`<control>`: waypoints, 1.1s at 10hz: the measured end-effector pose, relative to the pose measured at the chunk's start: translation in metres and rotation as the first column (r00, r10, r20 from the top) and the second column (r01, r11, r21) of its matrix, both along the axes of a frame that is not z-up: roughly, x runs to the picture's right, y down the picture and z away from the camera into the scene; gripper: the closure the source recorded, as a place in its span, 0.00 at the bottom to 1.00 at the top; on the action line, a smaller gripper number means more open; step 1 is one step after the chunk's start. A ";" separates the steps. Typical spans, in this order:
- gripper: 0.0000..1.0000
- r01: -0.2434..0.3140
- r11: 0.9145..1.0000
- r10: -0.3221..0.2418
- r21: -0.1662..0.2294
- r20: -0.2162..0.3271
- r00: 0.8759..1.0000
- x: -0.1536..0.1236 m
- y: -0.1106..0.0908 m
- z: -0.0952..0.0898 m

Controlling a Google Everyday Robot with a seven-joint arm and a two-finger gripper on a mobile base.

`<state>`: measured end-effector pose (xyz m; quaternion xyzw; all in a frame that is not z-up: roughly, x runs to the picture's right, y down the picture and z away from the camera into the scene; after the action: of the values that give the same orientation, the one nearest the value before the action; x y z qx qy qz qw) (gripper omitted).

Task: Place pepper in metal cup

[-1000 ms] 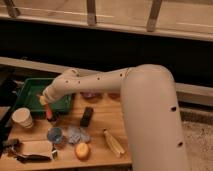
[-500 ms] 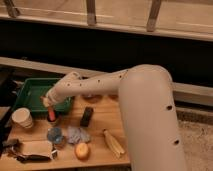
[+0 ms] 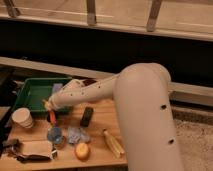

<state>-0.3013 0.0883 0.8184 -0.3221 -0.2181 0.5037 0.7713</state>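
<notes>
Below the end effector [image 3: 48, 106] is the pepper [image 3: 52, 117]; tray [image 3: 31, 90] behind.

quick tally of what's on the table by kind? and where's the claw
Cups: 2, white paper cup, blue cup
Produce: 3, pepper, orange fruit, corn cob
Trays: 1, green tray
Dark block: 1
Total: 7, plus other items
Claw: at the pepper's top.

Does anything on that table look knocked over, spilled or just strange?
Nothing looks spilled. One oddity: the pepper is upright beneath the end effector, near the green tray, above the table rather than lying on it. The corn simply lies on its side.
</notes>
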 end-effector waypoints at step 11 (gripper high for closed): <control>0.26 -0.023 0.998 0.026 0.066 -0.035 0.999 0.005 -0.017 -0.007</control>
<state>-0.2960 0.0716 0.8118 -0.2850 -0.2248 0.5113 0.7790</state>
